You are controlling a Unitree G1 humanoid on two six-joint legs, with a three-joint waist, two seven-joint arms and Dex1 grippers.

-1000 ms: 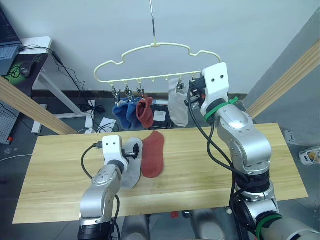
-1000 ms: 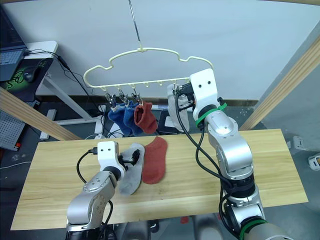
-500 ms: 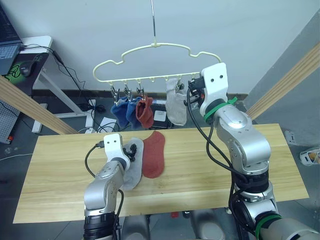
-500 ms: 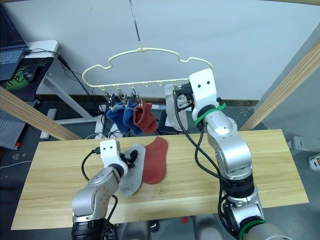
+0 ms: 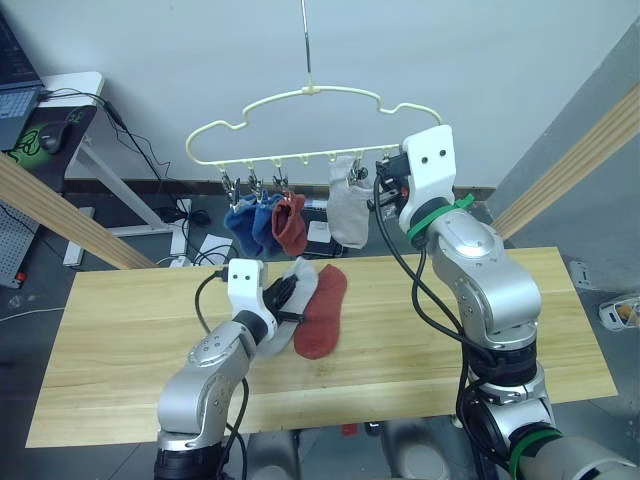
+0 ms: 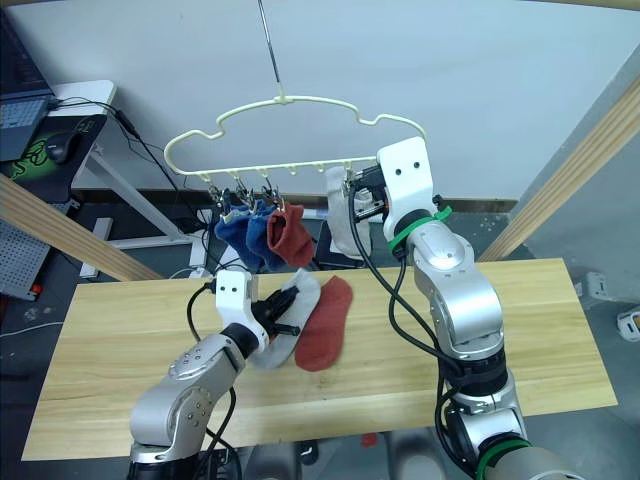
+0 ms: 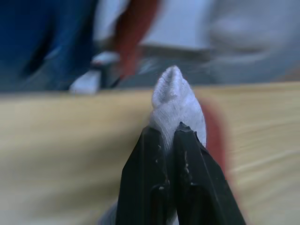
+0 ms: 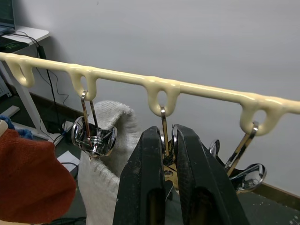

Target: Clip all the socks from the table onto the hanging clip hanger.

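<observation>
**Left arm lifts a grey sock while the right arm holds a clip ready**

The tabletop spans the lower half of the frame and carries the two socks not yet hung. The hanger hangs by its hook at upper centre, low enough for both arms to reach its row of clips. Two blue socks, a red sock and a grey sock already dangle there.

The right gripper is raised to the hanger's right end, jaws clenched on a clip beside the hung grey sock, probably to steady or open it for the next sock.

At centre, the left gripper has its jaws grasping the second grey sock by one end, lifted off the wood. Just beside it, the second red sock lies flat on the tabletop.
</observation>
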